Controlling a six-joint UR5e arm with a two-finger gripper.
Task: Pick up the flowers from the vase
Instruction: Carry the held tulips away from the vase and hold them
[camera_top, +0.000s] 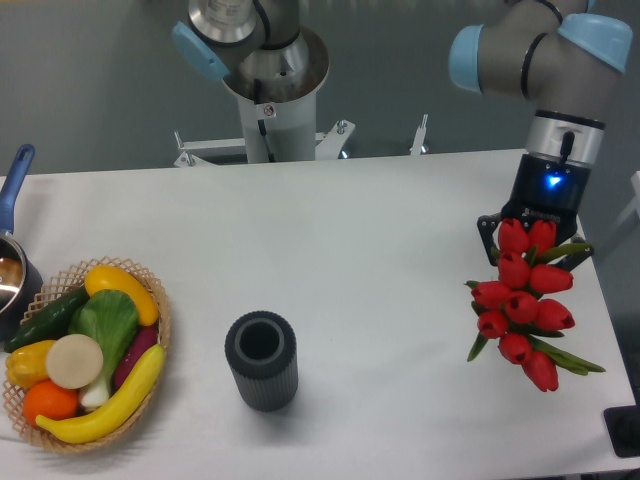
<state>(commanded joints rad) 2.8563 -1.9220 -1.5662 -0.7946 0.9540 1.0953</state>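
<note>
At table's right end: flowers (522, 300), one bunch, red tulip heads w/ green leaves, hanging in the air under the gripper (530, 232), blooms facing the camera. Stems mostly hidden behind the heads; a few leaf tips stick out lower right and lower left. Bunch is out of the vase and well apart from it.

Gripper: black, at end of the grey arm (540, 60) w/ light-blue joint caps, blue light lit on the wrist. Fingers largely covered by the top tulips; they seem clamped round the bunch, since nothing else carries it, but the contact itself is hidden.

Table centre-front: vase (261, 359), dark grey ribbed cylinder, thick rim, upright, mouth open to view, nothing in it. Stands alone on the white table (330, 240).

Table left, front: basket (160, 330), woven, shallow, holding veg. Contents: yellow banana-shaped piece along the near-right rim, second yellow piece at the top, green cucumber at left, leafy green in the middle, pale round item, orange, purple piece partly hidden.

Far left edge: pot (12, 270), blue handle pointing up and back, cut off by the frame, just beside the basket.

Behind table: arm's base column (268, 100), pale, w/ metal brackets either side.
</note>
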